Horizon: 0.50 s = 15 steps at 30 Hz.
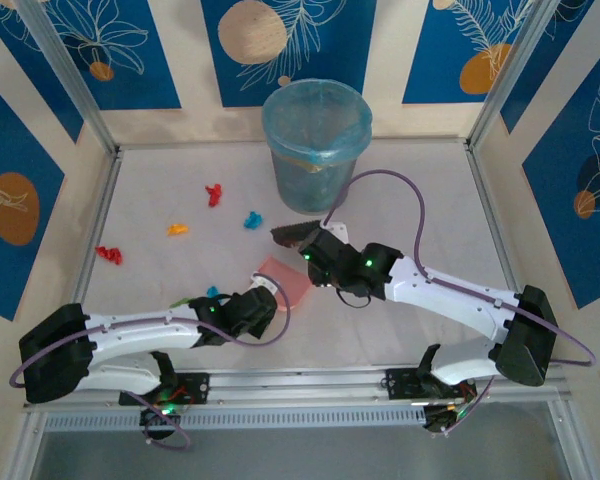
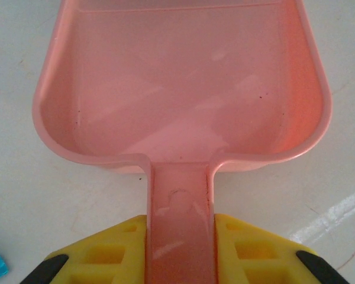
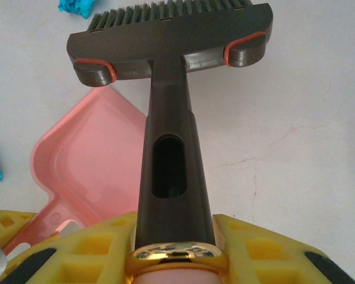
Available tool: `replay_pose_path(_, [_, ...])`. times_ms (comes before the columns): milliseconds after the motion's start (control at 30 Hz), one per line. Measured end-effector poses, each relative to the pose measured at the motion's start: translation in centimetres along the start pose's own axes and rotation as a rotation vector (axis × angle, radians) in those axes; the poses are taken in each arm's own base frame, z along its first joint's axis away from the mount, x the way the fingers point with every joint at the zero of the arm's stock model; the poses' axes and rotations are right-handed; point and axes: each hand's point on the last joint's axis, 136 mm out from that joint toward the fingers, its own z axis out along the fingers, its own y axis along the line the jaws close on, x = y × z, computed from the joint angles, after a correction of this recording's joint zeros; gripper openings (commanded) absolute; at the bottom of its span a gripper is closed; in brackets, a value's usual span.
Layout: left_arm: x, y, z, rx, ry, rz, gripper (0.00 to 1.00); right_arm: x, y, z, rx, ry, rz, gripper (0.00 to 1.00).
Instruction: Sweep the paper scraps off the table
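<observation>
Task barely begun, by the look of it. The dustpan is empty inside, and the paper scraps lie loose on the table. All are on its left half, between the left edge and the bin at the middle of the far edge. Whether the bin holds any paper can't be told thru its cloudy wall.

Count, top view: 5 sure scraps.
- 2 red: one near the far edge, one by the left edge.
- 1 orange.
- 2 blue: one just beyond the brush, one beside the left arm.

Poss. a 6th, greenish, by that arm; too small to tell. Also 1 dustpan, 1 brush, 1 bin.

Left gripper is clamped on the dustpan handle, pan lying near the table's middle. Right gripper is closed round the brush handle, bristles toward the far edge. Left to do, approx.: everything, i.e. each scrap into the pan, then likely the bin.
</observation>
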Motion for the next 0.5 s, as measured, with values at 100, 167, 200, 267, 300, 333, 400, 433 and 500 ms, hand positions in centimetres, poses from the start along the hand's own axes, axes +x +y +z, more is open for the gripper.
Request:
replay_pose_path(100, [0.0,0.6,0.2,-0.012,0.008,-0.026,0.0,-0.8,0.4,0.3,0.004,-0.01,0.001,0.0])
replay_pose_path(167, [-0.1,1.3,0.3,-0.024,0.013,-0.052,0.0,-1.3,0.6,1.0,0.014,-0.009,-0.001,0.0])
replay_pose_path(200, [-0.1,1.5,0.4,-0.026,0.015,-0.067,0.0,-1.5,0.6,1.4,0.024,-0.006,-0.001,0.0])
replay_pose_path(267, [-0.3,2.0,0.4,-0.024,0.014,-0.096,0.0,-1.9,0.5,2.6,0.046,0.007,0.001,0.0])
replay_pose_path(300, [-0.4,2.1,0.3,-0.021,0.012,-0.107,0.0,-1.9,0.4,3.2,0.057,0.017,-0.002,0.0])
replay_pose_path(333, [-0.4,2.2,0.3,-0.017,0.012,-0.117,0.0,-1.9,0.4,3.8,0.067,0.028,-0.005,0.0])
replay_pose_path(400, [-0.3,2.4,0.3,-0.009,0.017,-0.131,0.0,-1.6,0.4,4.8,0.085,0.052,-0.016,0.0])
replay_pose_path(433, [-0.3,2.5,0.4,-0.007,0.022,-0.138,0.0,-1.3,0.4,5.3,0.088,0.067,-0.023,0.0])
replay_pose_path(500, [-0.2,2.7,0.4,-0.004,0.028,-0.15,0.0,-0.6,0.7,5.7,0.087,0.092,-0.04,0.0])
